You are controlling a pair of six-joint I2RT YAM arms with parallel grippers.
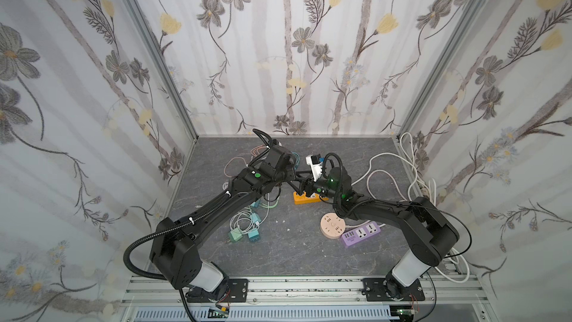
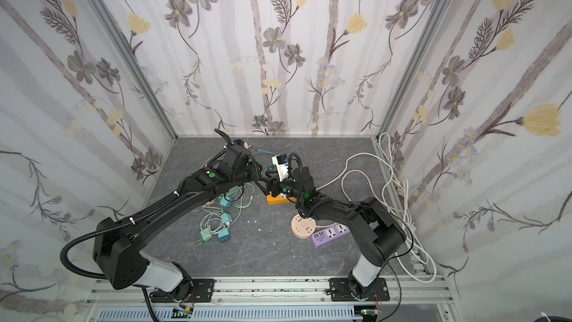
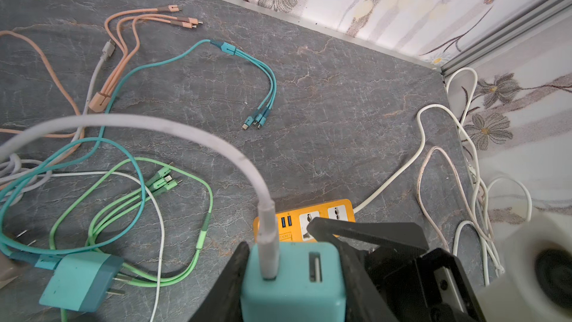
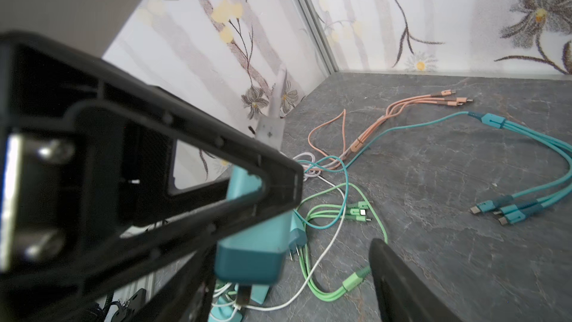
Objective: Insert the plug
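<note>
Nearest the left wrist camera sits the teal plug (image 3: 294, 277), clamped by its flat sides in the left end effector (image 3: 292, 258). It hangs above the middle of the tabletop (image 3: 340, 119), nearer the far edge, by the USB end of the yellow power strip (image 3: 305, 219). The right end effector (image 1: 304, 185) has its jaws apart on either side of the plug, not gripping it. We judge the plug light and rigid, with a smooth shell that could twist in the grip, and the grey cable (image 3: 192, 137) will tug on it. The flat sides are the best hold, clear of the prongs. Its USB face points up and its darker end down, so the long axis is roughly upright.
</note>
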